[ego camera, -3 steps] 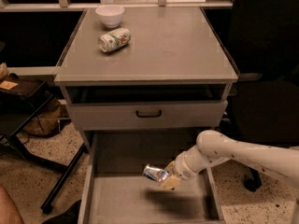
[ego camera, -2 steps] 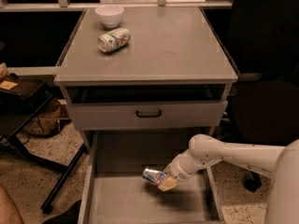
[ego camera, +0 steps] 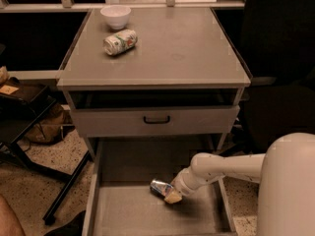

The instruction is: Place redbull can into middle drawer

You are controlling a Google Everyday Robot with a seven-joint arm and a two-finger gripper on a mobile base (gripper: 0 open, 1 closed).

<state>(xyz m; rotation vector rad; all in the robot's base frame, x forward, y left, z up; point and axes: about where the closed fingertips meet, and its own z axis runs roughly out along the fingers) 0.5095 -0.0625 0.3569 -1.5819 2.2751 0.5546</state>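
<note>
- Mostly done, I judge: the gripper (ego camera: 172, 195) is low inside the open drawer (ego camera: 133, 213), closed on one end of the can (ego camera: 160, 186).
- The can is gripped, not released. Whether it touches the floor just beneath the gripper I cannot tell.
- Left to do: let go and pull the arm clear.
- The can lies on its side, jutting left of the gripper, silver and blue, looking a little dented.
- A green can (ego camera: 120, 42) lies well above and beyond the gripper.
</note>
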